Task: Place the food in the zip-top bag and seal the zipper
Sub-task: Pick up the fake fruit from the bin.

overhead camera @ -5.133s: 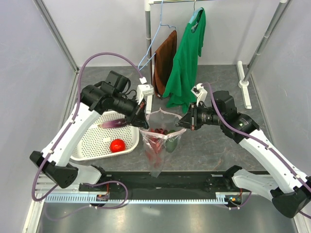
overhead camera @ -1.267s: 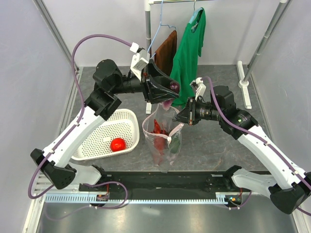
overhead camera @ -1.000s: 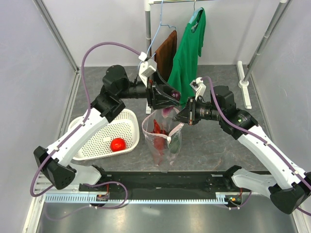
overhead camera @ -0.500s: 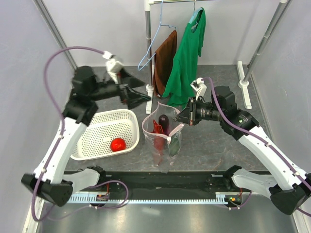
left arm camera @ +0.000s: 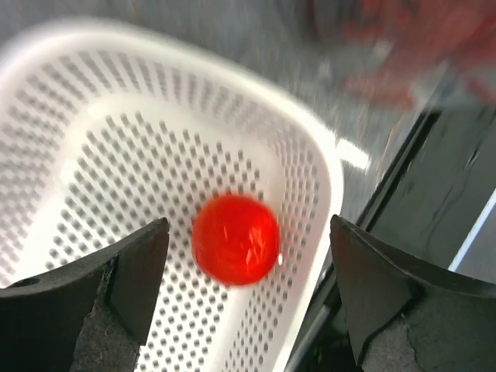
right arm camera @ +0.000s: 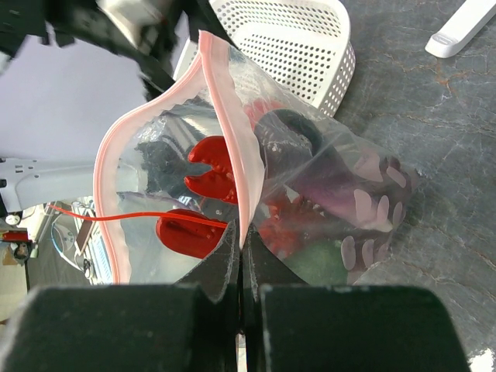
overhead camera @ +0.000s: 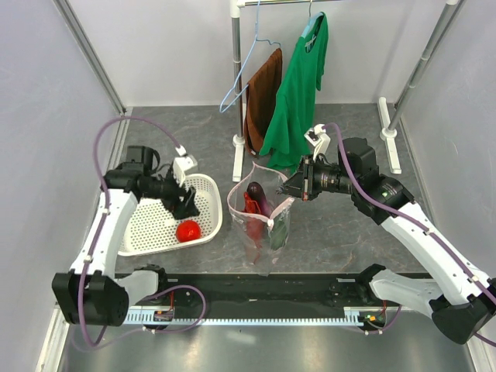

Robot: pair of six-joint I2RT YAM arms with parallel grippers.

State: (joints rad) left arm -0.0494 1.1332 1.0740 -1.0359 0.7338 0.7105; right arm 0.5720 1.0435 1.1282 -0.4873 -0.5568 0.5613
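Left end effector (overhead camera: 183, 204): positioned over the white perforated basket (overhead camera: 218, 214) at the left of the desk (overhead camera: 341, 232). In the left wrist view its fingers (left arm camera: 124, 287) stand wide apart, nothing between them is gripped, and the small red tomato (left arm camera: 235, 239) lies on the basket floor directly below the gap. No contact between fingers and tomato is visible. The top view confirms the tomato (overhead camera: 187, 231) rests alone in the basket, toward its near right corner.

Right end effector (overhead camera: 289, 189): raised above the desk right of centre, pointing left. The right wrist view shows it (right arm camera: 240, 260) closed tight, clamped on the pink zipper (right arm camera: 223, 116) strip at the mouth edge of the zip-top bag (right arm camera: 349, 167).

Zip-top bag (overhead camera: 262, 240): stands roughly upright on the desk just beside the basket's right side, hanging from the right grip. Its mouth gapes open; the zipper is not sealed.

Contents of bag: red plastic lobster (right arm camera: 208, 172) on the left side, claws visible through the film; dark purple eggplant (overhead camera: 256, 194) near the top; a dark green piece (overhead camera: 277, 234) low on the right.

Background: a garment rail at the far side of the desk carries a green shirt (overhead camera: 298, 93) and a brown garment (overhead camera: 262, 94)
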